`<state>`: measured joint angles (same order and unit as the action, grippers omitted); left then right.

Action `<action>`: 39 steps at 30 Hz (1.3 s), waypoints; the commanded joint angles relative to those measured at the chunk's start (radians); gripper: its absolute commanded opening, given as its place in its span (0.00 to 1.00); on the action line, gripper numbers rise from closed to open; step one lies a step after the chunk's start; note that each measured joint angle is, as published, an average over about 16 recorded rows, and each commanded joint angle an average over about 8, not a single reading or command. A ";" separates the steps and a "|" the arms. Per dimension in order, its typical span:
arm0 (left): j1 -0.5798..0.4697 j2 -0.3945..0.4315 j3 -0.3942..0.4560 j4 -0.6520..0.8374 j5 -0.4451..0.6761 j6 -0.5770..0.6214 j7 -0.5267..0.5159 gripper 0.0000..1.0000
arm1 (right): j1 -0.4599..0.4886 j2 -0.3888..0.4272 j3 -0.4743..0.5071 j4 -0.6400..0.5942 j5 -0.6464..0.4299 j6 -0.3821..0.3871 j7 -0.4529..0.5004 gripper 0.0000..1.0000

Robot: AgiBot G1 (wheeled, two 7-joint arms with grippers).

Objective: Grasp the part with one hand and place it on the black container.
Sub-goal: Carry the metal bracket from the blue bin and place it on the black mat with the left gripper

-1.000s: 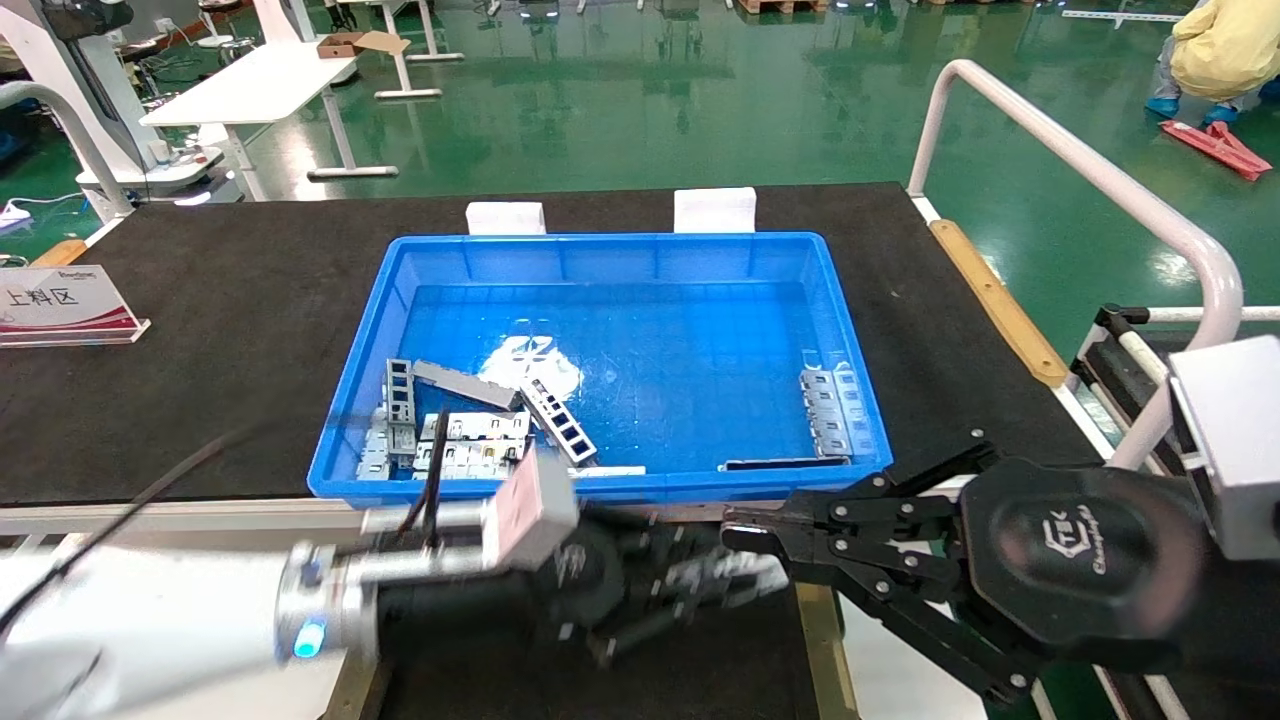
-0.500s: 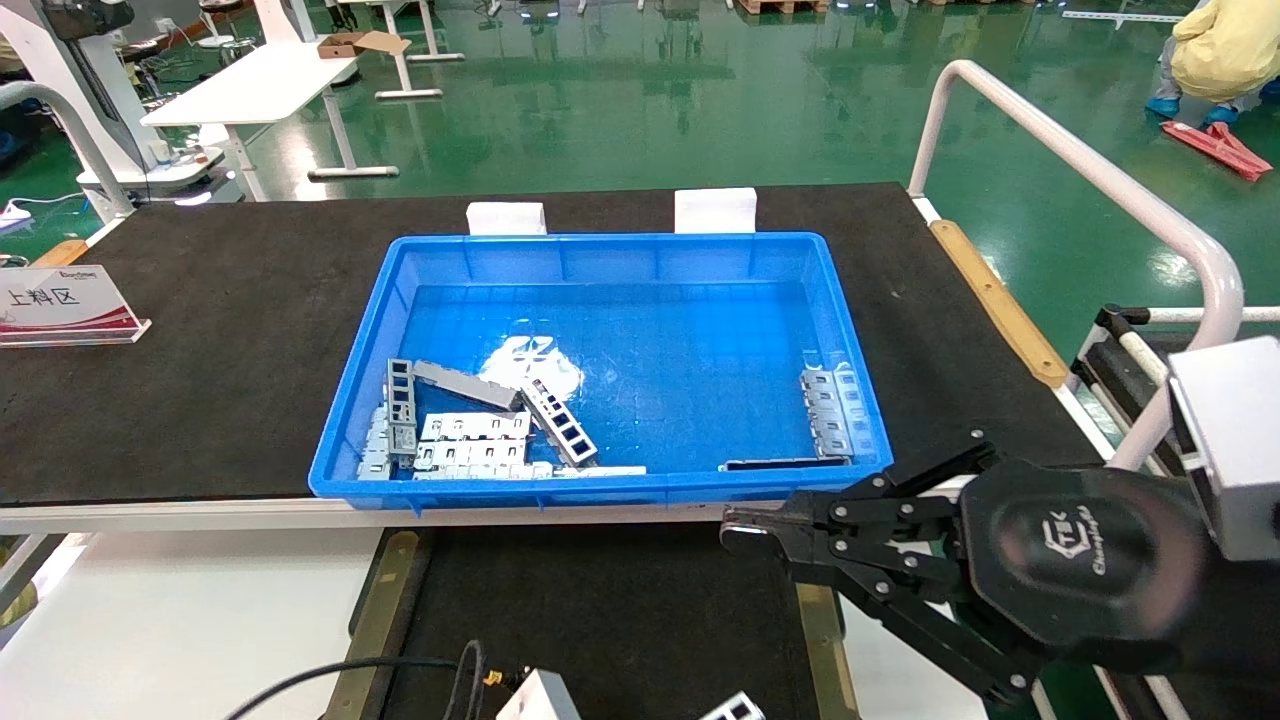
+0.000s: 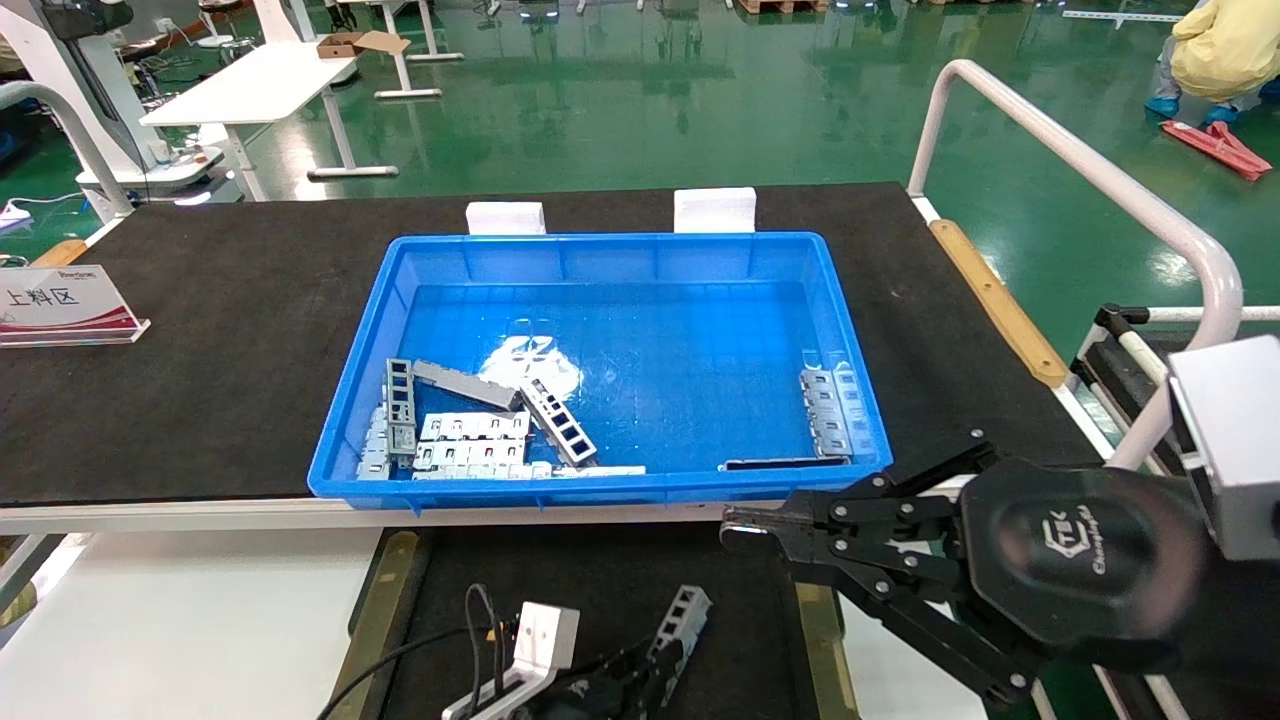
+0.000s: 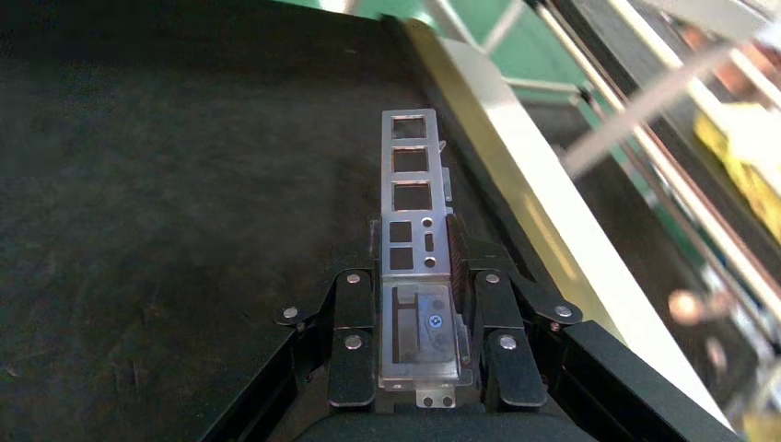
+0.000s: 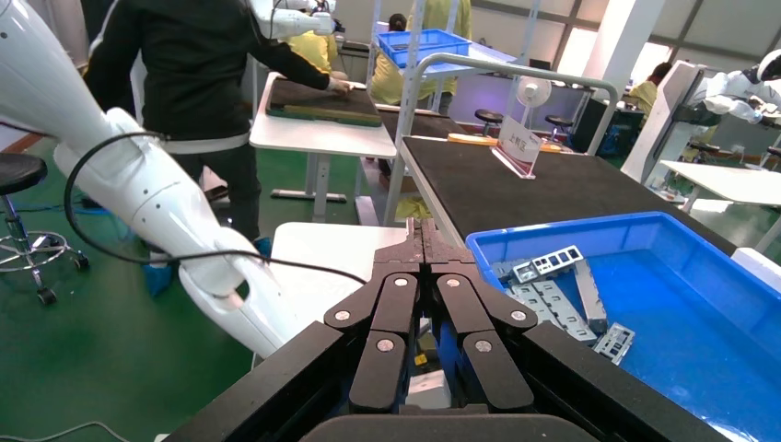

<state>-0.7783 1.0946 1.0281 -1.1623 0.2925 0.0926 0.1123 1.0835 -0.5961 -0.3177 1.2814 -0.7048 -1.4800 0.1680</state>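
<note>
The left gripper (image 4: 416,262) pinches the silver-grey windowed metal bracket (image 4: 412,198) between its fingers, low over the flat matte-black tray (image 3: 600,590). The right gripper (image 3: 740,528) hangs beside the blue plastic crate (image 3: 345,400), fingers pressed together.

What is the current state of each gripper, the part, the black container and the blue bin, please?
Left gripper: shut on the part, over the black container.
Part: held by one end, the other end sticking out past the fingers.
Black container: no part lying on it.
Right gripper: shut, holding nothing, by the blue bin's near rim.
Blue bin: holds several more brackets.
</note>
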 commanded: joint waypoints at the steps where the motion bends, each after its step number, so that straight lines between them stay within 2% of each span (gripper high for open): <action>1: 0.011 0.033 -0.024 0.011 -0.017 -0.046 -0.009 0.00 | 0.000 0.000 0.000 0.000 0.000 0.000 0.000 0.00; 13: 0.033 0.213 -0.159 0.103 -0.018 -0.202 -0.030 0.00 | 0.000 0.000 0.000 0.000 0.000 0.000 0.000 0.00; 19: 0.039 0.259 -0.210 0.119 0.007 -0.238 -0.047 0.00 | 0.000 0.000 -0.001 0.000 0.000 0.000 0.000 0.00; 34: 0.014 0.269 -0.162 0.132 0.062 -0.301 -0.154 0.00 | 0.000 0.000 -0.001 0.000 0.001 0.001 -0.001 0.00; 35: 0.012 0.269 -0.157 0.134 0.068 -0.304 -0.163 0.01 | 0.000 0.001 -0.001 0.000 0.001 0.001 -0.001 0.01; 37: 0.008 0.269 -0.149 0.138 0.080 -0.310 -0.181 0.12 | 0.000 0.001 -0.001 0.000 0.001 0.001 -0.001 0.10; 39: 0.005 0.269 -0.141 0.141 0.092 -0.315 -0.200 0.37 | 0.000 0.001 -0.001 0.000 0.001 0.001 -0.001 0.35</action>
<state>-0.7725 1.3637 0.8869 -1.0231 0.3862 -0.2220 -0.0884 1.0839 -0.5955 -0.3191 1.2814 -0.7038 -1.4794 0.1673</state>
